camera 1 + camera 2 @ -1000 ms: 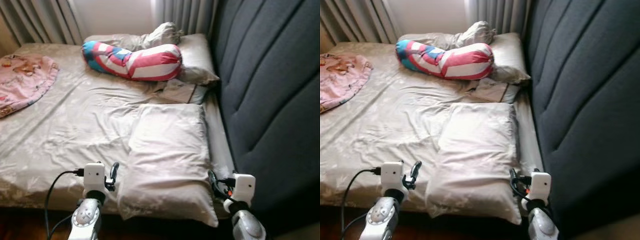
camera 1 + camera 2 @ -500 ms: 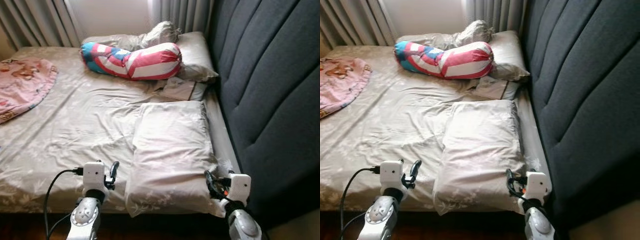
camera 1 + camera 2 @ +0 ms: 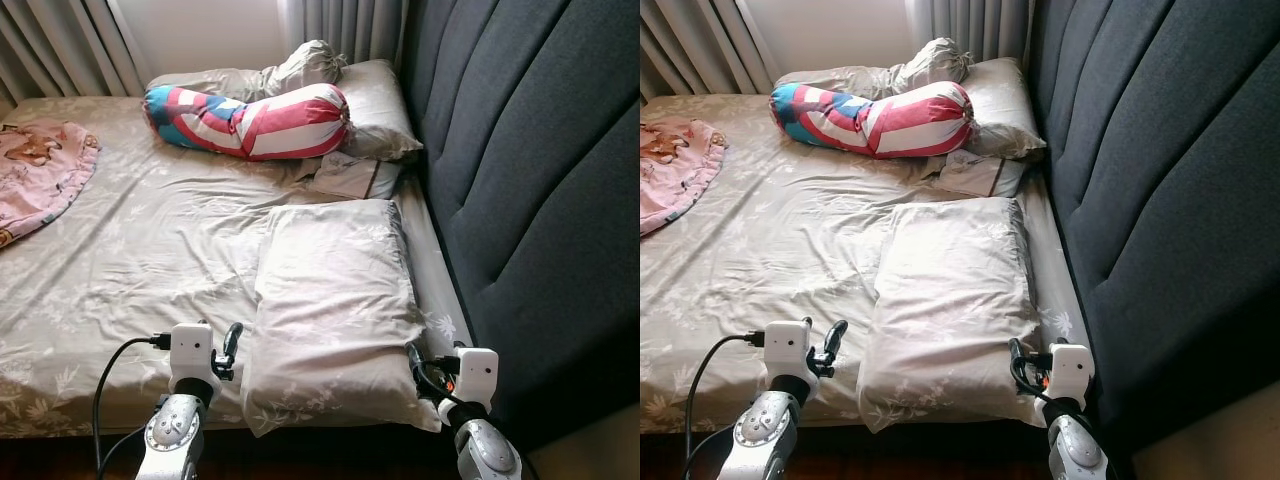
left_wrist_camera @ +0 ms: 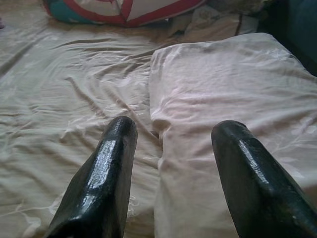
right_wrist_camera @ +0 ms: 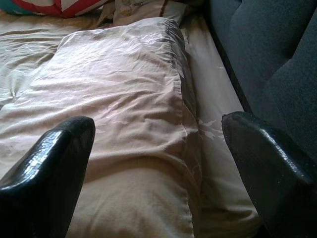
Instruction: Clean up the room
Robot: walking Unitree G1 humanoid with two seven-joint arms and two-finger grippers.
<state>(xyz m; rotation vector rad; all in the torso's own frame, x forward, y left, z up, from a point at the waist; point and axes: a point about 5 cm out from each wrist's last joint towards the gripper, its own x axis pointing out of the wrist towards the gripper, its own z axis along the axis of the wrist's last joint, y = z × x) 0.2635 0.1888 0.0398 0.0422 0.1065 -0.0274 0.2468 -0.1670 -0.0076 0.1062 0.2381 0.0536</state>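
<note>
A large beige pillow [image 3: 335,300] lies flat on the bed near the headboard, its near end hanging slightly over the mattress edge. My left gripper [image 3: 230,345] is low at the pillow's near left corner, open and holding nothing; in the left wrist view its fingers [image 4: 111,163] straddle the pillow's [image 4: 233,84] left edge. My right gripper [image 3: 418,365] sits at the near right corner, open and empty; the right wrist view looks along the pillow [image 5: 124,74] between the wide-apart fingers [image 5: 54,153].
A red, white and blue striped bolster [image 3: 250,120] lies across the far end against crumpled beige pillows [image 3: 375,100]. A pink blanket [image 3: 40,170] sits at the left. The dark padded headboard [image 3: 530,180] runs along the right. Grey curtains [image 3: 60,50] hang behind the wrinkled sheet [image 3: 150,250].
The whole picture has slid left and tilted a little, so the camera moved. Both grippers keep their places at the pillow's near corners.
</note>
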